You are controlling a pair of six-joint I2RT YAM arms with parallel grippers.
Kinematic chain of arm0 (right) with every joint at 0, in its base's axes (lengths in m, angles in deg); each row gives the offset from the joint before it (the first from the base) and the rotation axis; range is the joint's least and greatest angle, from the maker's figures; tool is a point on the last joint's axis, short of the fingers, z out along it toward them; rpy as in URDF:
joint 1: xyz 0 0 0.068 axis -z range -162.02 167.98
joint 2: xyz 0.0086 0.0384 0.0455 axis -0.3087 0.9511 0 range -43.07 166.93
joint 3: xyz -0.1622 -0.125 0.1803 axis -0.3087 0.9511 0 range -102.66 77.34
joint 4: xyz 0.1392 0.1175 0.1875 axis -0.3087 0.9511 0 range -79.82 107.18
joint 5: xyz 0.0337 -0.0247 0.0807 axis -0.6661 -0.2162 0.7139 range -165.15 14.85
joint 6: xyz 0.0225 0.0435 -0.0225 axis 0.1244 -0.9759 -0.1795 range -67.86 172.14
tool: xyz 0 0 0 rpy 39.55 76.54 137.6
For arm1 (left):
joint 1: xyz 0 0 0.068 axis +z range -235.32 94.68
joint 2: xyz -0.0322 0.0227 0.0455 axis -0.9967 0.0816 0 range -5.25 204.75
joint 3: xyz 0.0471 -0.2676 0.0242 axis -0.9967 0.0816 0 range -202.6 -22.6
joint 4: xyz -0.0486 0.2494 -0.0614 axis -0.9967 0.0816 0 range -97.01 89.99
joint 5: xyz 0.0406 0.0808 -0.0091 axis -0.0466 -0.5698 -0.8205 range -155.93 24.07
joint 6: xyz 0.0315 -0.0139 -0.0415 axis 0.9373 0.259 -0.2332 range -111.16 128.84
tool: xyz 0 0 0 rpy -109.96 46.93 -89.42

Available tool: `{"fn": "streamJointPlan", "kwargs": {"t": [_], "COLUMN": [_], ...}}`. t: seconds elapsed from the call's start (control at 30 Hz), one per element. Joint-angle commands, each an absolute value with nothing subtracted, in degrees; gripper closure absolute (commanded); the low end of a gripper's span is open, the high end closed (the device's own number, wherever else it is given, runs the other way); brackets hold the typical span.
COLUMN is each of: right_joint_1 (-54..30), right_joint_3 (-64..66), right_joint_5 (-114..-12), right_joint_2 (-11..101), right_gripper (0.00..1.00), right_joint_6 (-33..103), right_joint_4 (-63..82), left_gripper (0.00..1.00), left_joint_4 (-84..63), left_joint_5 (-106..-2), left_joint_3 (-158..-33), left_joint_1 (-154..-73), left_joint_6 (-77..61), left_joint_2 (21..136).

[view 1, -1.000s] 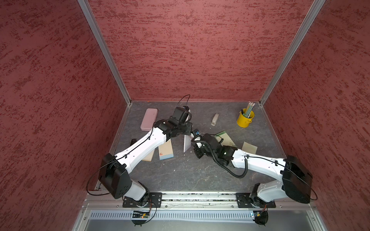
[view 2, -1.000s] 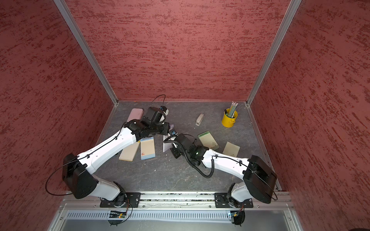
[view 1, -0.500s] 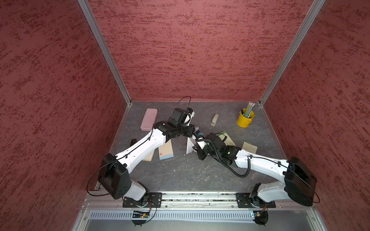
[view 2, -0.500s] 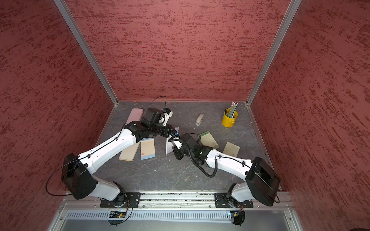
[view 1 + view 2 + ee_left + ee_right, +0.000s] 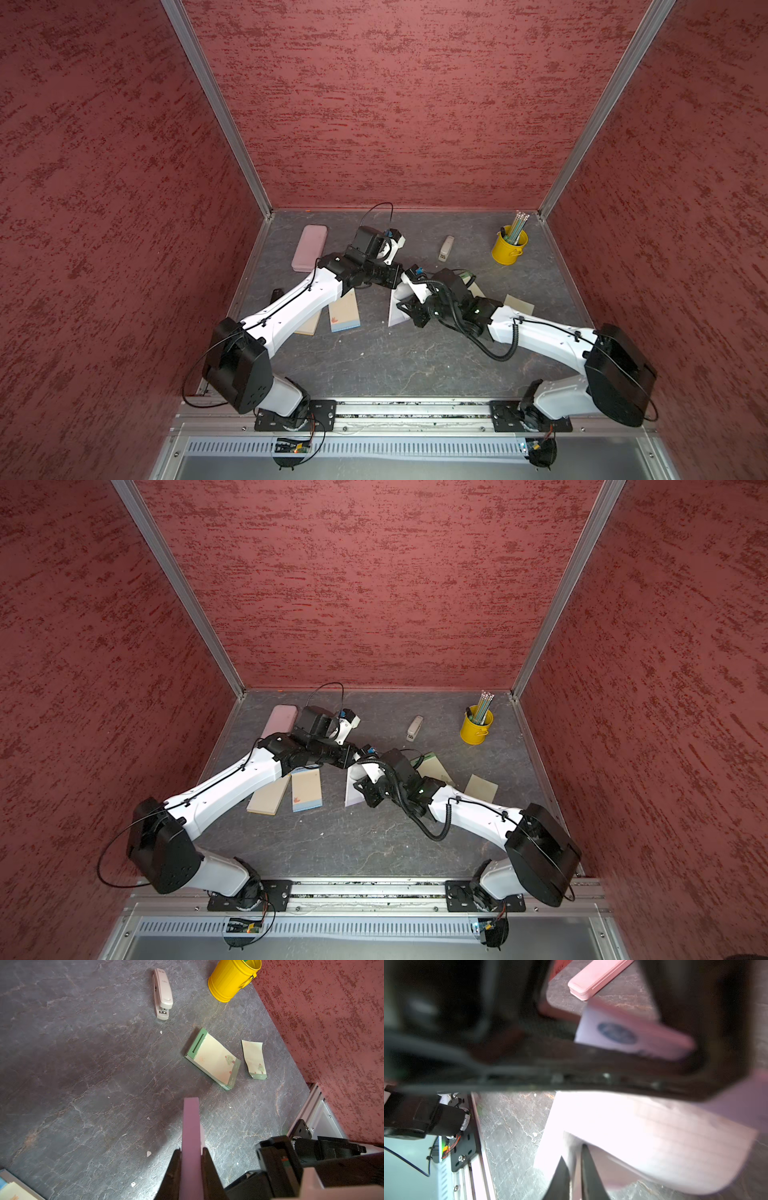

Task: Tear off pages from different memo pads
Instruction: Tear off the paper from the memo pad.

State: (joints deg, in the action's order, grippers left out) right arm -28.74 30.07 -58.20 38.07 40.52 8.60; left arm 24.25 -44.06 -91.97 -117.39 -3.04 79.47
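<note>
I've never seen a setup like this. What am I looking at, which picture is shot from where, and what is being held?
Two white robot arms stand at a grey table. Both top views look down from overhead; the other two pictures come from cameras on the arms' wrists. The left tool clamps a lilac pad; the right tool pinches a lilac page. Lying around: a green pad beside a loose green page, a blue-edged pad, a pink case, a stapler, a yellow cup of pencils.
</note>
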Motion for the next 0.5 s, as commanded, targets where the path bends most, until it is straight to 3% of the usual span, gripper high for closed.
{"fn": "streamJointPlan", "kwargs": {"t": [0.0, 0.23, 0.47], "right_joint_1": [-28.1, -27.9, -28.1], "right_joint_3": [32.1, 34.5, 35.4], "right_joint_5": [-57.0, -58.7, -60.8], "right_joint_2": [36.0, 32.2, 29.7], "right_gripper": [0.77, 0.58, 0.50], "right_joint_6": [38.9, 37.7, 37.0], "right_joint_4": [5.7, 7.0, 7.1], "left_gripper": [1.00, 1.00, 1.00], "left_joint_4": [21.8, 23.8, 24.9], "left_joint_5": [-37.7, -34.5, -33.2], "left_joint_3": [-90.4, -90.4, -90.5], "left_joint_1": [-114.3, -111.2, -109.1], "left_joint_6": [-7.0, -9.7, -12.5], "left_joint_2": [78.7, 80.5, 81.4]}}
